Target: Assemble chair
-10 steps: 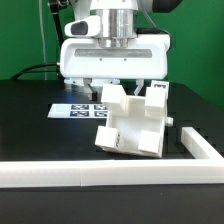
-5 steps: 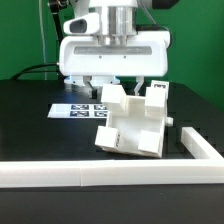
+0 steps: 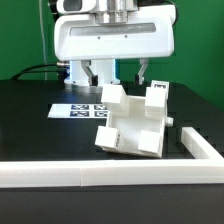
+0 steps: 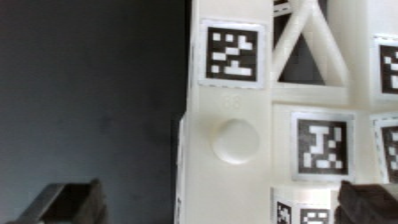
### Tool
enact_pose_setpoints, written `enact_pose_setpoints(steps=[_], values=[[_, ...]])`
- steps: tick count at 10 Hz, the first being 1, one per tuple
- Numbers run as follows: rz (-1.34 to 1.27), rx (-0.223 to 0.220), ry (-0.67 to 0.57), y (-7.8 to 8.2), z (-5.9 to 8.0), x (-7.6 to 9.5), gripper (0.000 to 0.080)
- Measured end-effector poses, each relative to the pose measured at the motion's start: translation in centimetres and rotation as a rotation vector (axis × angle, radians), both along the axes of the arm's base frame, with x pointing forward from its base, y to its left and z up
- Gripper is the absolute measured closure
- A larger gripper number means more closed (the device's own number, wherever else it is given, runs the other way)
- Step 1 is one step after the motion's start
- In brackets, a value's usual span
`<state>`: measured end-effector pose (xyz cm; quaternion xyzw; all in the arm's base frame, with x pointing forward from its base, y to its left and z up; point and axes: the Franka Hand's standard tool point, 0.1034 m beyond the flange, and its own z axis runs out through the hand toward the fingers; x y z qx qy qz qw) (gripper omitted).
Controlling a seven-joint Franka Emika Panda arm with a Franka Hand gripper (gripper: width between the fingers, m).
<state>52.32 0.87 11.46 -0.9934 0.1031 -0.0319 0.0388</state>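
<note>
The gripper (image 3: 113, 73) hangs at upper centre, fingers (image 3: 88, 72) apart and holding nothing. The chair (image 3: 132, 122) rests at frame centre on the table (image 3: 30, 120).

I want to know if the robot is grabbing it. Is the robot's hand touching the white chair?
Apart. In the exterior view the gripper hangs open above the chair, with dark background showing between its fingertips and the chair's top.

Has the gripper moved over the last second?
Yes. The gripper has moved up and across, away from the chair; its open fingers now hang clear above it, judged against the marker board.
</note>
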Motion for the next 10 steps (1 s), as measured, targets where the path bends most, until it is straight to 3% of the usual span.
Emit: enact_pose_setpoints(steps=[2, 5, 9, 10], values=[[0.006, 0.000, 0.002, -0.1, 0.0, 0.0, 0.0150], [0.018, -0.006, -0.011, -2.5, 0.7, 2.5, 0.0150], [0.023, -0.007, -0.005, -2.5, 0.3, 2.2, 0.0150], [0.059, -0.019, 0.001, -3.6, -0.4, 2.1, 0.0150]])
